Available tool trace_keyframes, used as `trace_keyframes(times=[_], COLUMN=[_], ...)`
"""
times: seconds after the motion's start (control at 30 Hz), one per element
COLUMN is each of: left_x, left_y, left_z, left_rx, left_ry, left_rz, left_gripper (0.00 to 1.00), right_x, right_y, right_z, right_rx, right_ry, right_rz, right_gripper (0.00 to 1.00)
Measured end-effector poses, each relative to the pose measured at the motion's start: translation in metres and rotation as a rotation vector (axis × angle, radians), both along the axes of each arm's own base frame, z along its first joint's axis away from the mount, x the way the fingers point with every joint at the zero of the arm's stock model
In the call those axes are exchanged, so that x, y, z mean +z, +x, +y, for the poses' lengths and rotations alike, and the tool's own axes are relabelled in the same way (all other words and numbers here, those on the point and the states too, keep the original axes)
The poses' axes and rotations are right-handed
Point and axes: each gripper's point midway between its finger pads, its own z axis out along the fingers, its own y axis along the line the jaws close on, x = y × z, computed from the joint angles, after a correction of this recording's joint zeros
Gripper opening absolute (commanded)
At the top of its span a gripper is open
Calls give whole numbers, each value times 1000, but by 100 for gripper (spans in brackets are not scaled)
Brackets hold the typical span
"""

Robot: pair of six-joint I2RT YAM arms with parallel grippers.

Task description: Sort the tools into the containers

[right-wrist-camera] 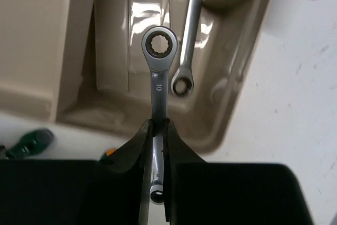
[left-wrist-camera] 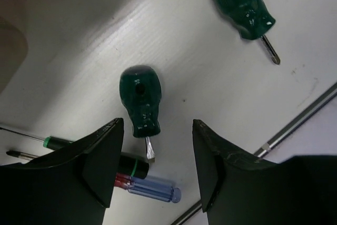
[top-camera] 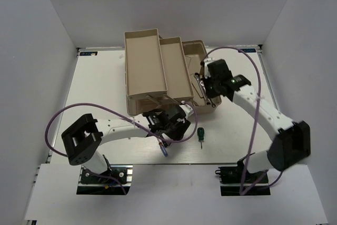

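Wrench [right-wrist-camera: 158, 85] clamped in right jaws | left jaws wide, green screwdriver [left-wrist-camera: 140, 101] below gap

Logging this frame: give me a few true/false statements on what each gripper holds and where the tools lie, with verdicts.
1. The right gripper has its jaws shut on a silver wrench. True.
2. A second wrench lies in the beige tray. True.
3. The left gripper is clamped on a green-handled screwdriver. False: its jaws are open, and the screwdriver lies on the table between them.
4. The other green-handled screwdriver is in a tray. False: it lies on the table too.
5. The blue-handled screwdriver lies on the table. True.
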Motion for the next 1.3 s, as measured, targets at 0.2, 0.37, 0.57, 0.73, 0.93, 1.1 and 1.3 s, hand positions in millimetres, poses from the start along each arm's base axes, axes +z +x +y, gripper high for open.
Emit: trace_keyframes(times=[0.2,0.37,0.57,0.73,0.93,1.1,1.3], left_x=[-21,-42,-47,-45,8,138,249], left_y=[7,7,12,13,18,50,118], left_z=[1,11,10,-1,-28,-61,-49], left_rx=[9,27,35,3,-49,-23,180], left_ry=[71,150,162,152,61,-199,-349], left_rz=[-4,11,12,16,-16,-197,-419], left_gripper=[65,62,20,0,0,0,0], right_x=[-4,9,15,18,18,-10,-27], right_y=[55,69,64,44,-3,-74,-133], right_z=[27,32,24,6,-14,-20,-21], right_rx=[1,2,-9,4,126,285,450], right_ry=[108,208,281,285,292,308,333], right_rz=[63,76,95,116,226,338,393], right_gripper=[61,66,58,0,0,90,90])
